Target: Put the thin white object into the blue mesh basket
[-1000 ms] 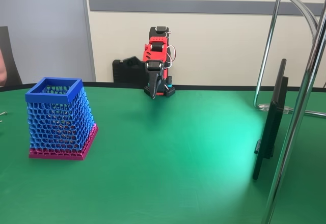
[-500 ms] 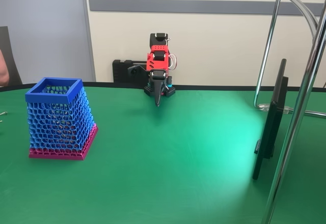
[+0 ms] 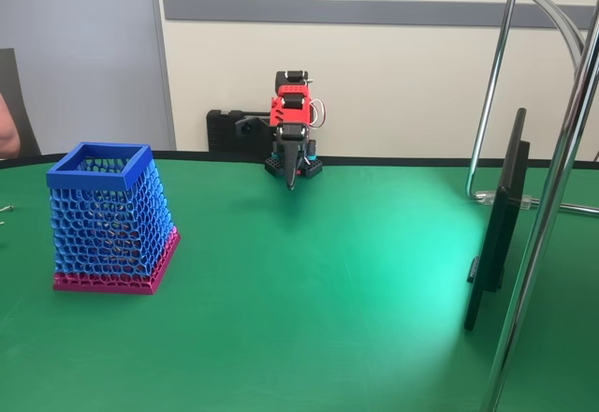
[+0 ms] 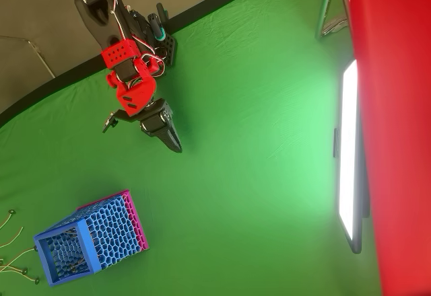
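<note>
One shut hand [image 4: 176, 146] above table [image 4: 256, 161]

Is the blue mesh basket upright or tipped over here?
Upright: the blue mesh basket stands on its pink base band on the green table, open rim facing up.

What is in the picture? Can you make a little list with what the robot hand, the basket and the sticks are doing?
gripper: looks shut, holding nothing, pointing down over the bare green table
blue mesh basket: upright, apart from the gripper, near the lower left of the overhead view
inside the basket: nothing I can make out
thin sticks: several lying on the table just left of the basket in the overhead view
task: looks over
</note>
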Motion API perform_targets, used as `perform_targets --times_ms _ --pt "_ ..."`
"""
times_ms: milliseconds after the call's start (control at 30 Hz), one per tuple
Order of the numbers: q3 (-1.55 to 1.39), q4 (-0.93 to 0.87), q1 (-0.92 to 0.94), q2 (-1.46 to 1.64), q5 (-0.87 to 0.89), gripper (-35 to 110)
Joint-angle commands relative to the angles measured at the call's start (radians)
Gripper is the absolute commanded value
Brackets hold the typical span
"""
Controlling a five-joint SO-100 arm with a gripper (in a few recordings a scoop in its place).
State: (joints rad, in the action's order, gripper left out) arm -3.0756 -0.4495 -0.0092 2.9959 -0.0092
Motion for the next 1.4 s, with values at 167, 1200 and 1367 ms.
perform_targets --times_ms 167,1200,1367 --pt "-0.008 -0.15 -0.012 0.126 0.009 1" --pt "-0.008 -0.416 -0.023 0.328 0.046 1" --pt "-0.008 -0.417 -0.023 0.328 0.049 1"
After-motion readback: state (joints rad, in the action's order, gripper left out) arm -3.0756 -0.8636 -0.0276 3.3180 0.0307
